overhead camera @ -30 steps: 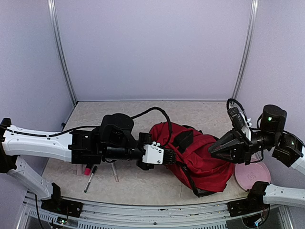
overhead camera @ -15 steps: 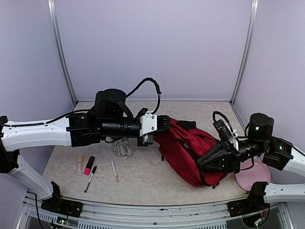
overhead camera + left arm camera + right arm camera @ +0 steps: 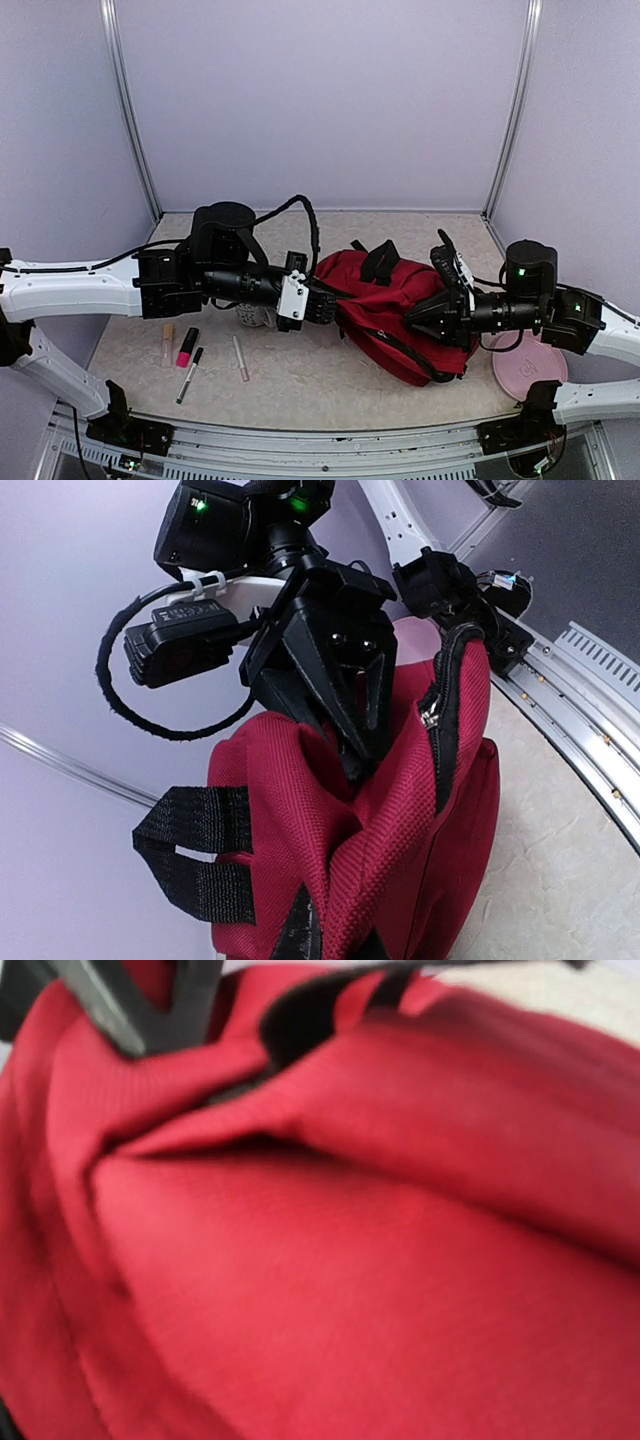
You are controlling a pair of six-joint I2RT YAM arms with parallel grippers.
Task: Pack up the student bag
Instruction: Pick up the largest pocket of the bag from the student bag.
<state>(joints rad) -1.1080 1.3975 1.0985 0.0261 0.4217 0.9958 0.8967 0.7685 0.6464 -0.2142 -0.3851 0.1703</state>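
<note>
Left claw (image 3: 318,305) gripped a fold of the student bag (image 3: 385,300), lying right of the desk's (image 3: 300,385) centre, while right claw (image 3: 415,318) seemed pinched on its other side; opening it called for slow, evenly opposed pulls.

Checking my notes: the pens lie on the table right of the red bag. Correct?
No: the pens lie on the table left of the bag, as the top view shows.
</note>
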